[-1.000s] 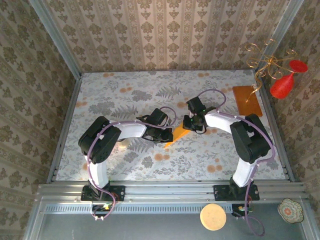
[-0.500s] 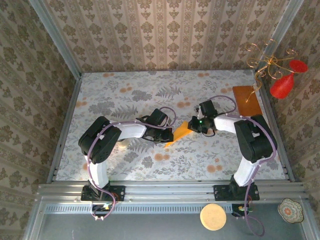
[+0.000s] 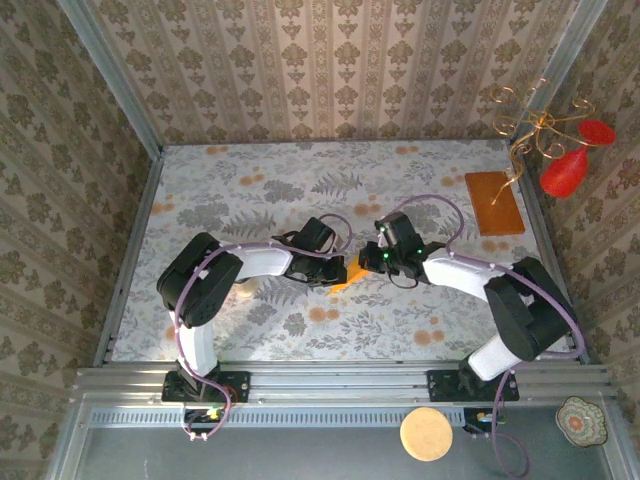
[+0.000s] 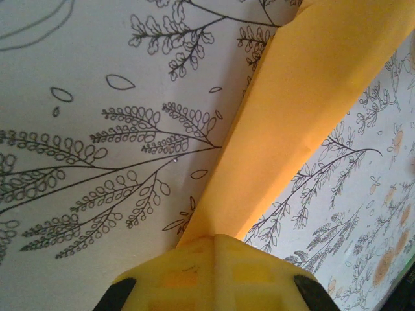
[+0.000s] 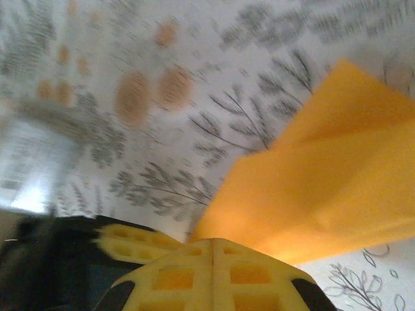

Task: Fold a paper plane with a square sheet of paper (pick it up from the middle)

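My left gripper was pinched tight on the square sheet of paper, which ran off toward one o'clock. My right gripper was pinched on the same sheet from its three o'clock side, near the middle of the table.

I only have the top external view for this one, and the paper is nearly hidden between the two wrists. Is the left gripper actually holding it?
Observer: Yes. In the left wrist view the left gripper is shut on the near end of the orange-yellow paper.
Operator: And the right gripper?
Observer: Its wrist view shows the right gripper shut on the paper too, with the pads together.
Operator: Any folds visible?
Observer: The right wrist view shows overlapping layers with a crease, though that picture is blurred.
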Robot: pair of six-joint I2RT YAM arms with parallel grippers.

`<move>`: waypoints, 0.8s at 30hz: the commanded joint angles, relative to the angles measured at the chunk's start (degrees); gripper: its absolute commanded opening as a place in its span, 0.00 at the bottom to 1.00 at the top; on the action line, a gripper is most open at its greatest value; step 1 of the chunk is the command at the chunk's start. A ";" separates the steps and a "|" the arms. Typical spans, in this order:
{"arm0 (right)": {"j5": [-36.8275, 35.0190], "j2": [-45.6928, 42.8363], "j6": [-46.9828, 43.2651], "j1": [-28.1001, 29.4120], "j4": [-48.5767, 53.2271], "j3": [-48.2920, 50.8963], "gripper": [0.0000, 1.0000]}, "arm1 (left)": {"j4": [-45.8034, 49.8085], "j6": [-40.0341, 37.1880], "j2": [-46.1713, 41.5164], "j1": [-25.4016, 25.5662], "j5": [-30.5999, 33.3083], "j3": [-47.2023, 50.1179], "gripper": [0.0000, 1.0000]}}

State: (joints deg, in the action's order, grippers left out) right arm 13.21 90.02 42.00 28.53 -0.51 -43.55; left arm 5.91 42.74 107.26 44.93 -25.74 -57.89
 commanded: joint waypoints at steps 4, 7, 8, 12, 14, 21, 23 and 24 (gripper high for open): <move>-0.18 5.75 5.10 3.19 -4.10 -0.89 0.00 | 6.05 1.36 3.05 0.31 1.40 1.73 0.00; -0.29 7.35 6.99 4.36 -6.46 -0.52 0.00 | 5.77 1.64 3.04 0.33 1.40 1.84 0.00; -0.37 7.99 7.58 4.78 -7.32 -0.31 0.00 | 5.69 1.65 3.04 0.35 1.45 1.81 0.00; -2.88 10.25 10.23 5.66 -8.64 0.81 0.00 | 5.83 1.82 3.13 0.42 1.31 1.90 0.00; -5.68 10.44 11.41 5.57 -8.88 2.15 0.00 | 5.97 2.04 3.04 0.35 1.60 2.07 0.00; -9.49 8.08 8.85 -3.63 -13.87 9.81 0.00 | 5.83 4.09 2.69 0.15 2.21 4.94 0.00; -8.46 7.87 7.33 -7.67 -16.01 11.21 0.00 | 5.45 4.58 2.60 0.05 2.13 5.79 0.00; -7.95 7.81 6.44 -9.65 -16.69 11.51 0.00 | 5.19 4.72 2.62 -0.05 1.88 6.06 0.00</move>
State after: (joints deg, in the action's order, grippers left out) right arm 15.33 96.60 51.07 25.87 -19.42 -35.11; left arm 1.34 46.06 107.26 44.80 -25.89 -55.94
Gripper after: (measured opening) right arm 0.067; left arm 0.065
